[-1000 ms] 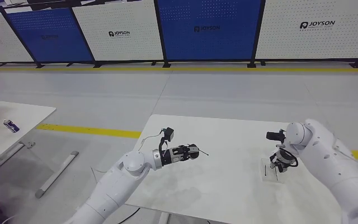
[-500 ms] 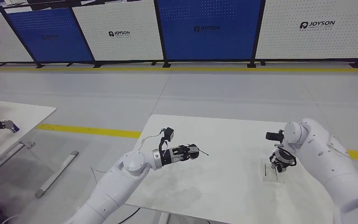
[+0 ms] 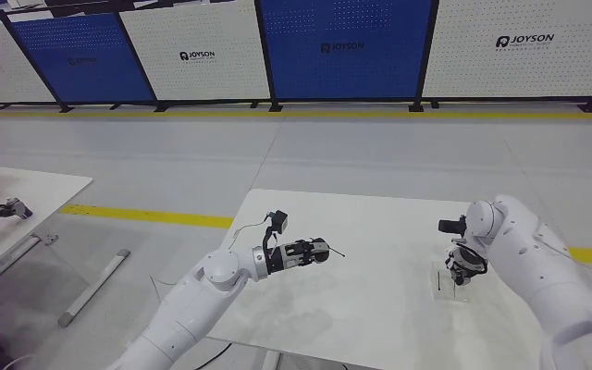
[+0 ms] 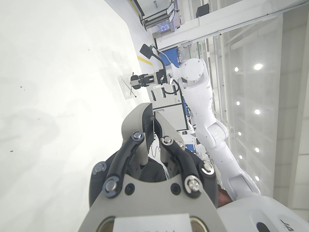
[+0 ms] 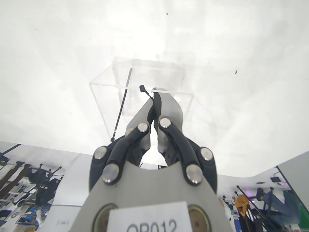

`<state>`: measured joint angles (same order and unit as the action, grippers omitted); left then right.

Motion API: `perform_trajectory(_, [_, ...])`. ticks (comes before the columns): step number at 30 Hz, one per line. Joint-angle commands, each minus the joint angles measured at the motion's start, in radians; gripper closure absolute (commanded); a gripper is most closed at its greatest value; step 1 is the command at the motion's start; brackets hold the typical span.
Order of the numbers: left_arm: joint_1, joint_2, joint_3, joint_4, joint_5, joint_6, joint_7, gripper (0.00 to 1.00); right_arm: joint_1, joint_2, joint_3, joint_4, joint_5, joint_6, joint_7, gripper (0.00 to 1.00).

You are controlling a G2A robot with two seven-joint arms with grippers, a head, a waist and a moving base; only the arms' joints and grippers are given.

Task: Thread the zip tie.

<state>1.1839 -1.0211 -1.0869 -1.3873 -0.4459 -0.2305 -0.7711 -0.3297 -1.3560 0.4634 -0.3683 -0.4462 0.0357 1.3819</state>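
My left fingers [image 4: 146, 120] [image 3: 319, 250] are closed tight on a thin black zip tie [image 4: 153, 125]. They hold it above the left part of the white desk [image 3: 370, 305], its free end poking past the tips toward my other arm. My right fingers [image 5: 158, 102] [image 3: 460, 268] are pinched together on a second zip tie [image 5: 144, 90], its small head jutting just beyond them, over the clear box [image 5: 106, 102] on the desk's right side. A third zip tie [image 5: 122, 107] lies slanted at that box; whether inside or against its wall, I cannot tell.

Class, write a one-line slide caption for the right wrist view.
Right gripper shut on a black zip tie at a clear box, a second zip tie beside it, white table below.
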Motion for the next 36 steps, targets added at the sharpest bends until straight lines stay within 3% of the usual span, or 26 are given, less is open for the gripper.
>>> perform_trajectory(1, [0.000,0.000,0.000,0.000,0.000,0.000,0.000,1.00,0.002,-0.002,0.002,0.008,-0.002,-0.006,-0.003,1.00])
perform_trajectory(22, [0.000,0.000,0.000,0.000,0.000,0.000,0.000,1.00,0.008,0.002,0.034,-0.030,-0.044,-0.028,-0.029,1.00])
perform_trajectory(24, [0.000,0.000,0.000,0.000,0.000,0.000,0.000,1.00,0.009,0.011,0.047,-0.034,-0.042,-0.033,-0.057,1.00])
perform_trajectory(30, [0.000,0.000,0.000,0.000,0.000,0.000,0.000,1.00,0.000,0.059,0.096,-0.076,-0.032,-0.114,-0.063,1.00])
perform_trajectory(36, [0.000,0.000,0.000,0.000,0.000,0.000,0.000,1.00,-0.058,0.128,0.166,-0.234,-0.052,-0.075,-0.126,1.00])
